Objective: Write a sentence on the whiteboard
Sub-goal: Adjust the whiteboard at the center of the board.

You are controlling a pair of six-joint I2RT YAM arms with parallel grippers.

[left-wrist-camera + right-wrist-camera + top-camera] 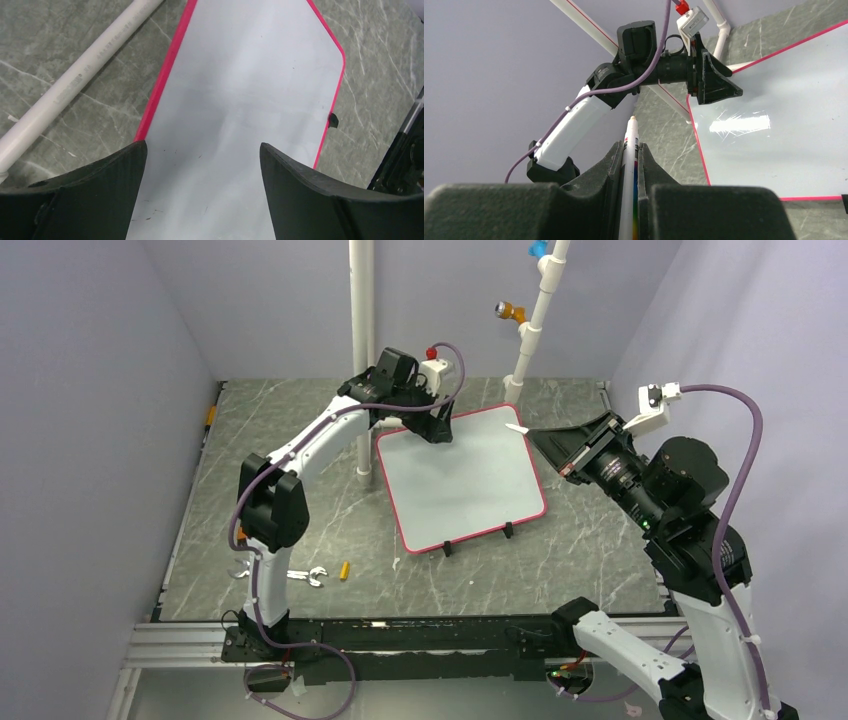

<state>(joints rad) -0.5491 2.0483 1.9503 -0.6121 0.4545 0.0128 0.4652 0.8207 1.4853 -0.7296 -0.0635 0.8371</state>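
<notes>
Grey-veined stone counter [600,530] carries a flat white board with rounded corners and a thin red-pink rim [465,475], lying mid-counter and bare of any writing. Left end effector [435,432] hovers over its far-left corner, jaws spread apart, apparently to steady it. Right end effector [540,438] clamps a slim white marker [630,135], tip poised by the far-right corner, seemingly ready to write.

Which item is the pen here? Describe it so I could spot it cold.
Find the white rectangular board with the red-pink rim lying on the grey marbled table. Beside its far right corner the right gripper hangs, jaws shut on a slim white pen, tip poking toward the board. Unlike the thick white plastic pipes behind, it is thin and held.
</notes>
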